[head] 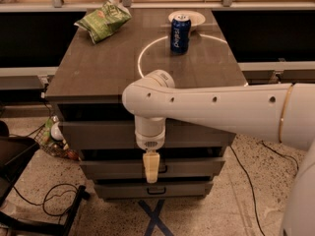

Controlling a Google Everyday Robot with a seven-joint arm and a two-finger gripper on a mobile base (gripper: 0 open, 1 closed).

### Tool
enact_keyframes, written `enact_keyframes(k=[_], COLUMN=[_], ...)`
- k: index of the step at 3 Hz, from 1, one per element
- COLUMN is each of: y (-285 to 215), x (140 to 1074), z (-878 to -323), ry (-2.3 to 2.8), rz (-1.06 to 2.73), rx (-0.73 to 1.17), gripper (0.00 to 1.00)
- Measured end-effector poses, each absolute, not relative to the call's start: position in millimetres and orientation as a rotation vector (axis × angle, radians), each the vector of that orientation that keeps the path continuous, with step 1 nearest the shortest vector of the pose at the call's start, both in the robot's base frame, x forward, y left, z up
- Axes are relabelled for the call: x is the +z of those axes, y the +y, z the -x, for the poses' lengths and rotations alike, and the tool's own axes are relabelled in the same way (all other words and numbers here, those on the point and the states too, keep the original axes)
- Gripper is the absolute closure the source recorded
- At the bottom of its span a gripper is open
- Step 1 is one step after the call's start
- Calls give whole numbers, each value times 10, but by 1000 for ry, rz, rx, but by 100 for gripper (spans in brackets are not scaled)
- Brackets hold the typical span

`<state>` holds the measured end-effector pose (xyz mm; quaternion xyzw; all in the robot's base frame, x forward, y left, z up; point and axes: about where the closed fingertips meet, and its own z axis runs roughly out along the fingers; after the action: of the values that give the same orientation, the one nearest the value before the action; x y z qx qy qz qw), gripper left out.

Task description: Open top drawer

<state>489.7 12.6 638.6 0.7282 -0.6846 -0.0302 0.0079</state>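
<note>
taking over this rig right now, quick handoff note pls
Gripper: hangs pointing down in front of the cabinet, level with the middle drawer front, just below the top drawer.
Top drawer: no interior showing, and its handle is hidden behind the wrist.
Done: no visible opening yet.
Left: get onto the top drawer's handle, probably slightly higher, then pull straight out.

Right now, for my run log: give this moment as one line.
hand: hanging before middle drawer, below top drawer | top drawer handle: hidden behind wrist | counter: soda can, chip bag
</note>
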Motion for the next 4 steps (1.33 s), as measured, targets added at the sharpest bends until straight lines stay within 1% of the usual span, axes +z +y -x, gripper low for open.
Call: enact_keyframes(k=[3, 4], y=[117, 112], x=[6379, 6371], z=[-4887, -4882], ry=[-2138, -2136], rz=[-2275, -2274], rx=[-94, -94], gripper=[87, 100])
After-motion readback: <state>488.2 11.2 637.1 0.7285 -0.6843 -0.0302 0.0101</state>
